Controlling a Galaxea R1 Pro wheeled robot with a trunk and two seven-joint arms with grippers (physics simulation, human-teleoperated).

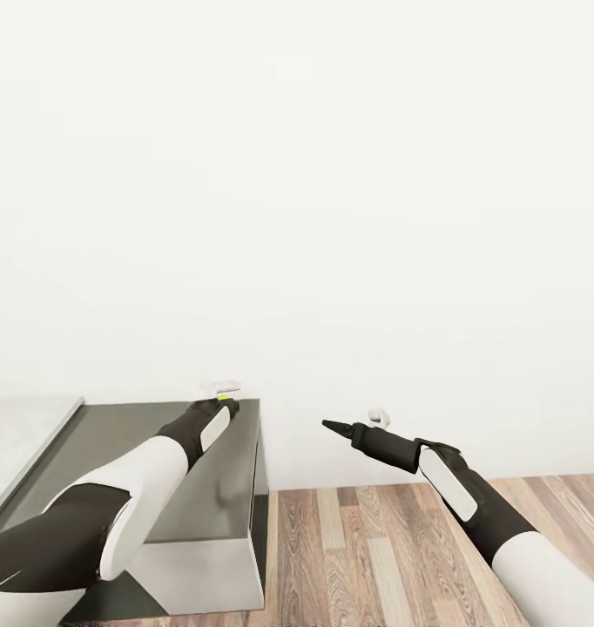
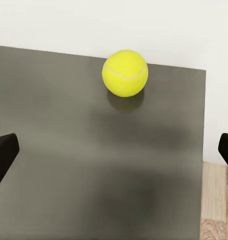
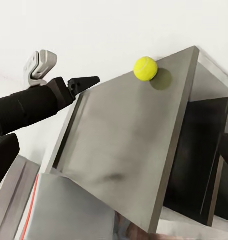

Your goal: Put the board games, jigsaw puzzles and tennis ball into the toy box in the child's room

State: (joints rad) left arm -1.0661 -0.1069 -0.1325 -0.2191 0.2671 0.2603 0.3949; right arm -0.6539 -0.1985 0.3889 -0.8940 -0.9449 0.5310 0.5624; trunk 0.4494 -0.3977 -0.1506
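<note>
Left gripper [image 3: 83, 81] hovers over the far end of the dark grey table section [image 1: 158, 488], jaws spread wide and holding nothing; in the left wrist view its two dark fingertips [image 2: 3, 155] sit at opposite edges of the picture with bare tabletop [image 2: 93, 165] between them. Tennis ball [image 2: 125, 73] rests on that dark top near its far right corner, just ahead of the left gripper and apart from it. Right gripper [image 1: 336, 426] hangs over the wood-plank floor [image 1: 375, 549] to the right of the table; cannot tell how far its jaws are parted. White wall [image 1: 332, 218] behind.
</note>
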